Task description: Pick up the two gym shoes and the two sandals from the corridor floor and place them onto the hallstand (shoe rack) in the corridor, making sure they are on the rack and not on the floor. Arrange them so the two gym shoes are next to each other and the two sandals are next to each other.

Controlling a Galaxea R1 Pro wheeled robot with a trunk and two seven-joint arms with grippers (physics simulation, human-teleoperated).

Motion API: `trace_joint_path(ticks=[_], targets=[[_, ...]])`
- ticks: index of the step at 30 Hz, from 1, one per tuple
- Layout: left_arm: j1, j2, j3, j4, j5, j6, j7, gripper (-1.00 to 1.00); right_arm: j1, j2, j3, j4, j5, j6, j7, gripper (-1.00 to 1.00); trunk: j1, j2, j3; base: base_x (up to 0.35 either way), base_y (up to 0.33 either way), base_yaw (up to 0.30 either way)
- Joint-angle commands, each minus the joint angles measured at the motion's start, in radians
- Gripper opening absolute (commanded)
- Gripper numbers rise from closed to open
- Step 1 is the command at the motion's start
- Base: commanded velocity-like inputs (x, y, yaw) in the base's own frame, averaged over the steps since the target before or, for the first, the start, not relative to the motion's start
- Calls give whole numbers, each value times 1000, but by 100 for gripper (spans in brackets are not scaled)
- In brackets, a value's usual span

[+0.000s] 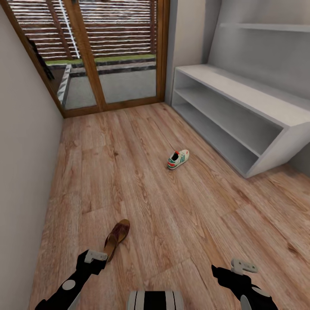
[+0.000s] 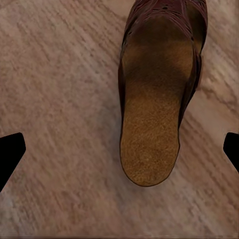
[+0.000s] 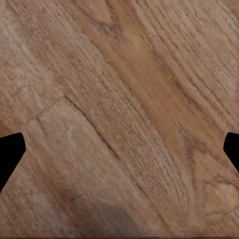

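Note:
One gym shoe, white with green stripes, lies on the corridor floor in front of the hallstand. One brown sandal lies near the bottom left, just ahead of my left gripper. The left wrist view looks straight down on that sandal; its tan footbed lies between the two black fingertips, which stand wide apart and above it. My right gripper hangs open over bare floor at the lower right.
The pale-grey rack runs along the right wall with two open tiers and a flat top. A glass door with a wooden frame closes the far end. A plain wall bounds the left side.

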Motion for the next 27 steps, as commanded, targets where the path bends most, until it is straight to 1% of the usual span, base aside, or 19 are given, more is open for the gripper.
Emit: trace_joint_path(ticks=[1, 7, 13, 20, 24, 27], targets=[[0, 1, -2, 0, -5, -3, -1, 100, 0, 1, -1, -1, -11, 4, -7, 100, 0, -1, -5, 0, 0, 0], [0, 0, -2, 0, -11, -3, -3, 100, 0, 1, -1, -1, -11, 4, -7, 100, 3, -2, -37, 0, 0, 0], [0, 0, -2, -1, -17, -3, -4, 100, 0, 1, -1, -1, -11, 4, -7, 100, 3, -2, -45, 0, 0, 0], [0, 0, -2, -2, -46, -3, -4, 100, 0, 0, -1, -1, -11, 4, -7, 100, 3, -2, -47, 0, 0, 0], [0, 0, -2, -2, -51, -3, -4, 100, 0, 0, -1, -1, -11, 4, -7, 100, 3, -2, -48, 0, 0, 0], [0, 0, -2, -1, -53, -3, -4, 100, 0, 0, -1, -1, -11, 4, -7, 100, 4, -3, -63, 0, 0, 0]])
